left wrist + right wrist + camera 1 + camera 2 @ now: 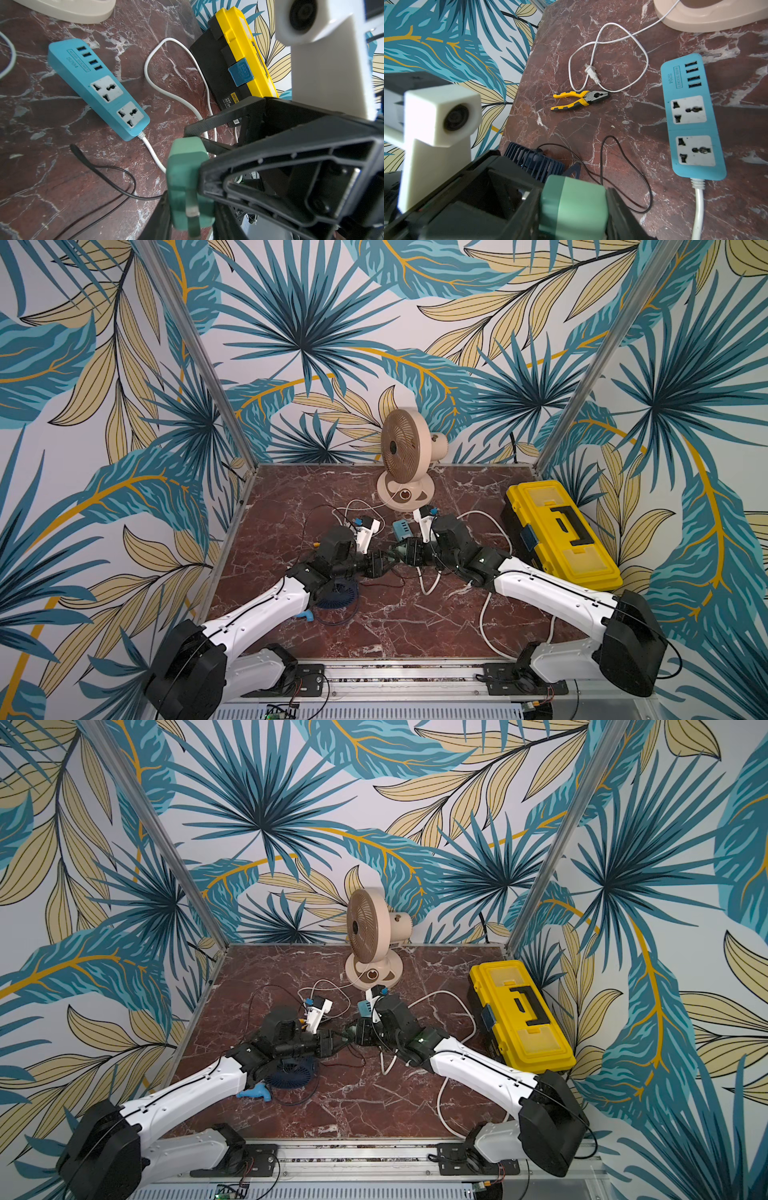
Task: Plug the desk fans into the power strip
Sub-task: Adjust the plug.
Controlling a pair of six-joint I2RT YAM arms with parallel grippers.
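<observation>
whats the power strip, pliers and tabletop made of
Power strip: light-blue moulded plastic, smooth satin shell, white socket faces.
Pliers: dark metal head; yellow-and-black handles that look like rubbery plastic grips.
Tabletop: red-brown marble pattern with white veins and some sheen; real stone or a printed laminate, cannot tell.

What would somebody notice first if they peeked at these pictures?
Probably the giant blue and gold leaves on the walls all around. On the table, the yellow toolbox on the right side and the beige fan at the back stand out. In the middle, the left arm and the right arm meet tip to tip at a green plug.
</observation>
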